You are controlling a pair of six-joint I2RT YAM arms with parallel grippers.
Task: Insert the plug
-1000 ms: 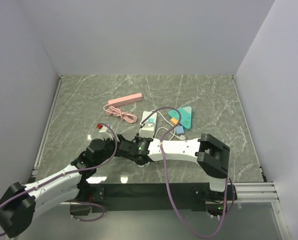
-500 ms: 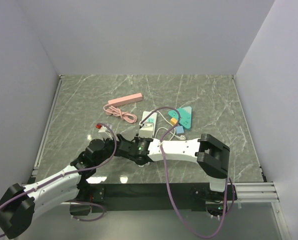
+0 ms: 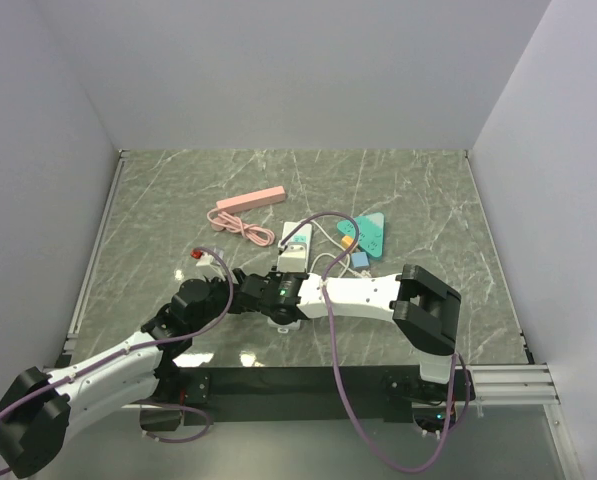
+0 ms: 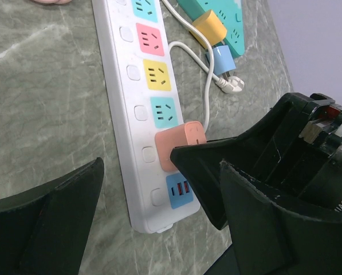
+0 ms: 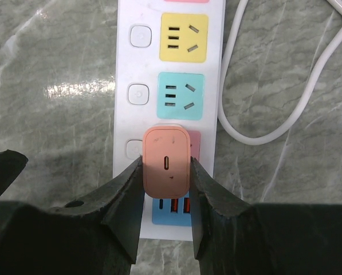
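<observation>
- Surface: green-grey marbled tabletop (image 3: 418,190), boxed in by plain white walls (image 3: 298,70) at the back and both sides.
- Since a second ago: the right arm's forearm and wrist have edged slightly down over the white power strip with coloured sockets (image 3: 294,245). The left arm is much as it was.
- Right gripper (image 5: 166,172): fingers pinched on the two flanks of the salmon-pink square plug adapter (image 5: 166,162).
- The plug sits over the strip's pink socket, between the teal socket (image 5: 178,96) and the blue USB block (image 5: 169,211) at the near end. How deep it is seated cannot be told.
- Left gripper (image 4: 159,217): spread wide, holding nothing, hovering by the near end of the strip.
- Around: slim pink power bar (image 3: 251,200) with its coiled pink cable (image 3: 240,228) further back. A teal triangular socket block (image 3: 370,230) lies right of the strip, with a yellow plug (image 4: 209,26) and a light-blue plug (image 4: 222,59) near it.
- A white cable (image 4: 208,97) loops just beside the strip's right edge.
- In the way: in the left wrist view the black right gripper covers the plug's near right corner. The gripper bodies hide the strip's near end from above.
</observation>
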